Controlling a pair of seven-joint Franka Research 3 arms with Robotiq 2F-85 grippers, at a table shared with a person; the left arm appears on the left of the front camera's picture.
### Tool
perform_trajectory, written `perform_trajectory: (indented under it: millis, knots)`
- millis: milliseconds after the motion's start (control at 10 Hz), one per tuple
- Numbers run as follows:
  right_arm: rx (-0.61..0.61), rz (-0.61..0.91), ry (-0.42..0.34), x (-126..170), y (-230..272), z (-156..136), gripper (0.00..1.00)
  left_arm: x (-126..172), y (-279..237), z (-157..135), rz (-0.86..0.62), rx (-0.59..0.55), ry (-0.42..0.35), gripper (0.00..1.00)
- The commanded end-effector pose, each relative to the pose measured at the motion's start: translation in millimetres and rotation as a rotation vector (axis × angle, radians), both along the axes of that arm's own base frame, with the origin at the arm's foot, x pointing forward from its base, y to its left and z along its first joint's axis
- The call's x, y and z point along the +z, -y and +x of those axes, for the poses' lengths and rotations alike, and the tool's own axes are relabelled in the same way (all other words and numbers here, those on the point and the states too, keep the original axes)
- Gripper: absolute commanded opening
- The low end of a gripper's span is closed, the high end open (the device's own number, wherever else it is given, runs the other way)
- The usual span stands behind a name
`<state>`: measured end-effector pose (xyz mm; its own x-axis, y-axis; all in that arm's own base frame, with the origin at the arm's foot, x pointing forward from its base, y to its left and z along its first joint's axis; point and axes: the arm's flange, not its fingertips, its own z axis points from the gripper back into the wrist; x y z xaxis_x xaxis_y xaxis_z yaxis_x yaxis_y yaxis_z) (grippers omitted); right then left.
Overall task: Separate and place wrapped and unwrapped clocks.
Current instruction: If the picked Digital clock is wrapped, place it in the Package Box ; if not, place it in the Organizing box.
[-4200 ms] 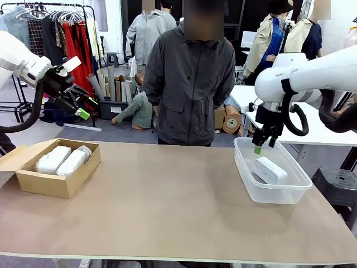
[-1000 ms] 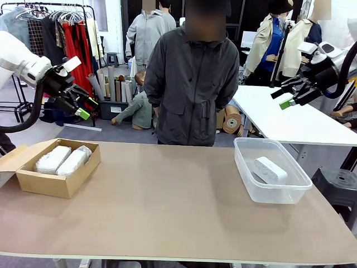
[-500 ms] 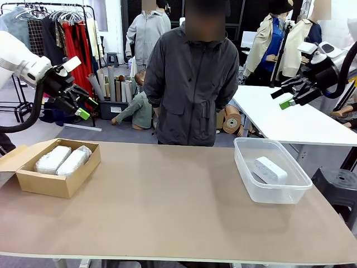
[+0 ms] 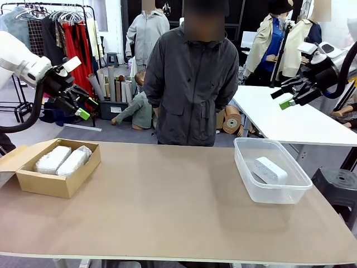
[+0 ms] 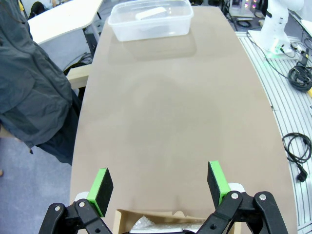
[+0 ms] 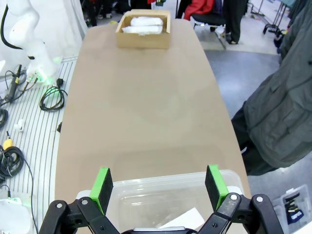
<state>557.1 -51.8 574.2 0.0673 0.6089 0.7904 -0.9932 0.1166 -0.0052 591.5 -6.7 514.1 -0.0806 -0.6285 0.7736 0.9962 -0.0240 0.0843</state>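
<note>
Right gripper (image 4: 285,96) risen from clear tub (image 4: 272,192) to upper right, jaws spread, empty. Left gripper (image 4: 83,106) raised, spread. Unwrapped clock (image 4: 270,170) in tub; wrapped clocks (image 4: 62,159) in cardboard box (image 4: 53,185), desk (image 4: 167,212) left.

Tabletop (image 4: 178,201) middle left bare from cardboard box (image 4: 56,184) at 9 o'clock to clear plastic tub (image 4: 273,192) at 3 o'clock; wide passage offered between them. Far edge at 12 o'clock blocked by person (image 4: 192,84) standing close. Left end effector (image 4: 83,106) held high above box, right end effector (image 4: 284,97) high above tub, both well clear of tabletop. Box top open; tub top open.
</note>
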Motion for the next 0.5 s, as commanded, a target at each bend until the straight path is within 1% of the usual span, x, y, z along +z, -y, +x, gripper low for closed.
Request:
perform_trajectory:
  millis: [0, 400]
  knots:
    - [0.009, 0.002, 0.007, 1.1, 0.4, -1.0, 1.00, 1.3, -0.3, -2.2, 0.002, -0.005, -0.002, 1.00]
    - [0.009, 0.002, 0.007, 1.1, 0.4, -1.0, 1.00, 1.3, -0.3, -2.2, 0.002, -0.005, -0.002, 1.00]
